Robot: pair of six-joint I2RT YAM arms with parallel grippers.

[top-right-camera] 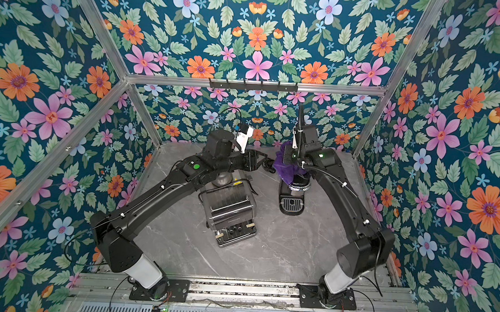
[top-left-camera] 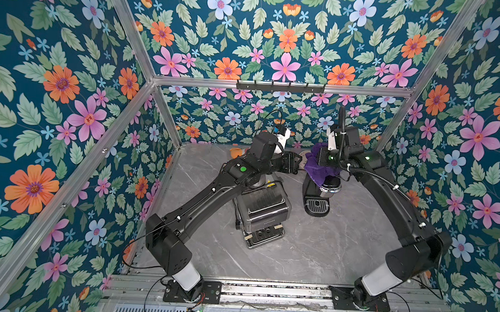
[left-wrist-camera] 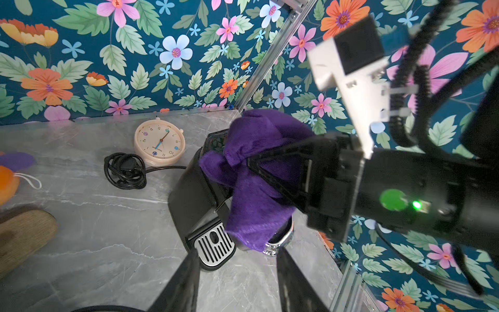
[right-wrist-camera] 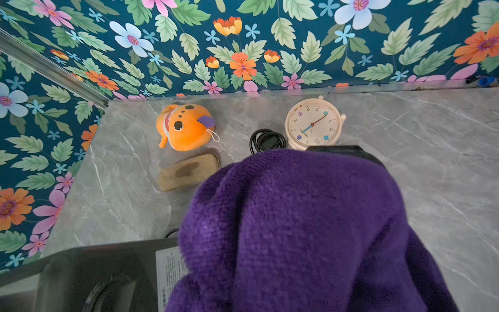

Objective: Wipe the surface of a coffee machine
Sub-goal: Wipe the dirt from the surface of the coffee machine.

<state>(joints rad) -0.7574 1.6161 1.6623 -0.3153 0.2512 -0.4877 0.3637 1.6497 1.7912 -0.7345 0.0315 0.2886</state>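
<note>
The wiping step seems to be in hand: the right gripper (left-wrist-camera: 259,173) is clamped on the purple cloth (left-wrist-camera: 256,210), which lies draped over the top of the coffee machine (left-wrist-camera: 189,194). The machine stands upright on the grey table (top-left-camera: 311,254), toward the back on the robot's right side, with a clock (left-wrist-camera: 159,141) and a coiled cable (left-wrist-camera: 125,170) near it. The left gripper (top-right-camera: 258,160) hovers close by, jaws apart and empty. The next move probably calls for dragging the cloth across the top and front with light, steady pressure, so the machine does not slide or tip.
</note>
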